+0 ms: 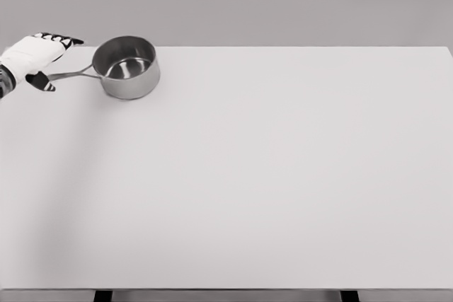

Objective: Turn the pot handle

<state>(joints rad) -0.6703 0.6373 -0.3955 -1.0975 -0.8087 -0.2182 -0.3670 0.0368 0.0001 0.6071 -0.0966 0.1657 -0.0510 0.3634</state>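
A shiny steel pot stands upright near the far left corner of the white table. Its thin metal handle points left, toward my left hand. That hand is white with black fingertips and comes in at the picture's left edge. Its fingers stretch out above the handle and its thumb lies just below the handle's end, so the handle's tip sits between them. The fingers are extended rather than closed around it. My right arm does not show.
The table's far edge runs just behind the pot, and its left edge is close to my hand. Dark table legs show at the bottom. A plain grey wall fills the background.
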